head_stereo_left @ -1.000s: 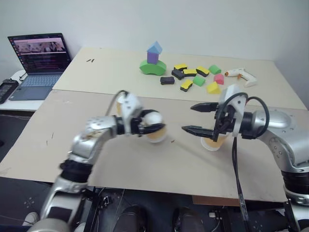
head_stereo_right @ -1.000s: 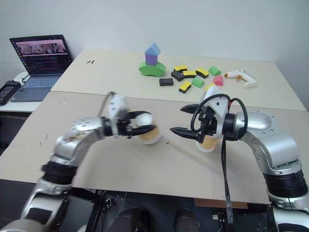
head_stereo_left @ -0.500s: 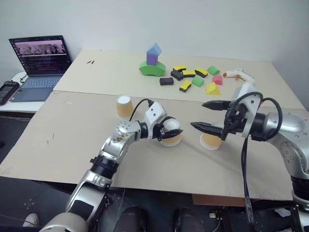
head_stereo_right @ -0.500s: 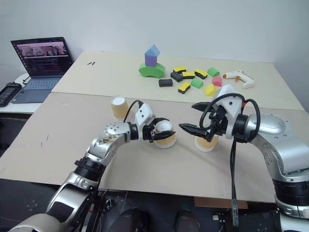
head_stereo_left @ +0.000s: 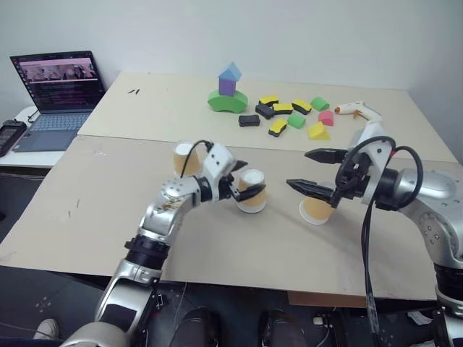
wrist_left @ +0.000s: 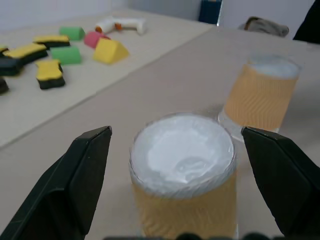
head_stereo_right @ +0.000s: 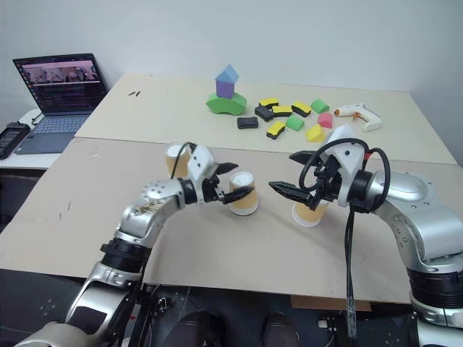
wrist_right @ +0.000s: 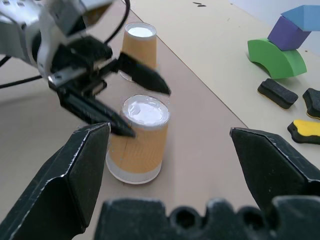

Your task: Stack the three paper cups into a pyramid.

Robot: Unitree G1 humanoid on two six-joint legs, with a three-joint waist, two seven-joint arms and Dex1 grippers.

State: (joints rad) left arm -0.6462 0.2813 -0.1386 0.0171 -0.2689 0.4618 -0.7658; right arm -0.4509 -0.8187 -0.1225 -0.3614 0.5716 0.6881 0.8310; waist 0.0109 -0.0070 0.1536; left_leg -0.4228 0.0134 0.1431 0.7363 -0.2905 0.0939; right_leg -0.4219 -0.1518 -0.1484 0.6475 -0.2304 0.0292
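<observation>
Three tan paper cups stand upside down on the near table. The middle cup (head_stereo_left: 255,204) sits between the spread fingers of my left gripper (head_stereo_left: 246,181), which is open, with a gap on each side in the left wrist view (wrist_left: 182,175). The right cup (head_stereo_left: 316,210) stands just beyond it (wrist_left: 262,92), partly under my right gripper (head_stereo_left: 298,168), which hangs open with nothing in it. The third cup (head_stereo_right: 173,155) stands behind my left wrist, partly hidden by a cable.
On the far table are a green, purple and blue block tower (head_stereo_left: 229,90), several loose foam blocks (head_stereo_left: 289,116) and a white glue gun (head_stereo_left: 358,110). A laptop (head_stereo_left: 54,87) sits at the far left. A seam (head_stereo_left: 130,139) runs between the two tables.
My left gripper carried a cup to the right, set it down beside the right cup and opened around it. The right gripper stayed open and nearly still.
</observation>
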